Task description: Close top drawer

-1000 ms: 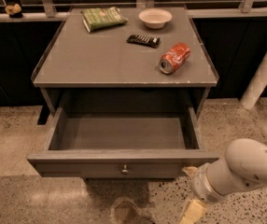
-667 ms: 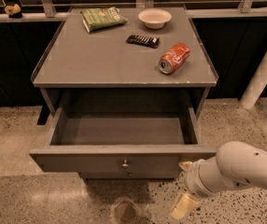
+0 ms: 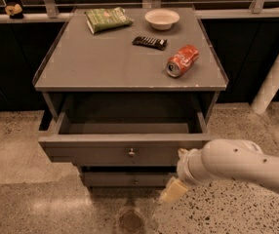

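The top drawer point(image 3: 90, 153) of the grey cabinet is partly open and looks empty inside. Its flat front panel has a small round metal knob point(image 3: 131, 152) at the centre. My gripper point(image 3: 177, 172), on the end of the white arm point(image 3: 237, 165), is at the right end of the drawer's front panel, low and close against it. The arm comes in from the lower right. A lower drawer point(image 3: 129, 180) with a like knob shows beneath, closed.
On the cabinet top point(image 3: 105, 62) lie a green snack bag point(image 3: 108, 18), a white bowl point(image 3: 162, 18), a black bar point(image 3: 150, 42) and a red soda can point(image 3: 182, 60) on its side. A white post point(image 3: 276, 77) stands at the right. Speckled floor point(image 3: 32, 189) lies in front.
The top drawer has slid inward and stands less far out than before. My gripper and arm have moved left towards the drawer's front panel.
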Available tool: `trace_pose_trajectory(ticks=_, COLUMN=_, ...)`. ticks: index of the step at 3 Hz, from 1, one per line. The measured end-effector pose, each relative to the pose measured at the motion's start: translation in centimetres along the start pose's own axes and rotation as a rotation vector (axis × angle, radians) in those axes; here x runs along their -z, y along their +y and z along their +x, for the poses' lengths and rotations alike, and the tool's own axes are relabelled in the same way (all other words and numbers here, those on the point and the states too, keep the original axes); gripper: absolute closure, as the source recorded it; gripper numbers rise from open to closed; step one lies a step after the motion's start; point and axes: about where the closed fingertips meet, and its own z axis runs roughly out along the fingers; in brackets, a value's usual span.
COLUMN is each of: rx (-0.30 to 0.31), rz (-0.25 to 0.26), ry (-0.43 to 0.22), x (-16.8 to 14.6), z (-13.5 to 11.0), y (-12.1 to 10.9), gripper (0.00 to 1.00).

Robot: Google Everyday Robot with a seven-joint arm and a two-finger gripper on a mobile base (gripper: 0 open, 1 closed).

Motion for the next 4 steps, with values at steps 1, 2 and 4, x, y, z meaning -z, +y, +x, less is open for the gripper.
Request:
trace_pose_trajectory(ticks=1, rx=-0.007, rz=0.038, ry=0.001, x=-0.3, z=-2.7, y=-2.8, gripper=0.00)
trace_pose_trajectory(ticks=2, rx=-0.003, rz=0.053, ry=0.020, x=-0.1, z=-5.2, y=-5.4, gripper=0.00)
trace_pose_trajectory(ticks=4, rx=-0.038, rz=-0.028, ry=0.087, x=-0.9, z=-6.1, y=-9.7, gripper=0.00)
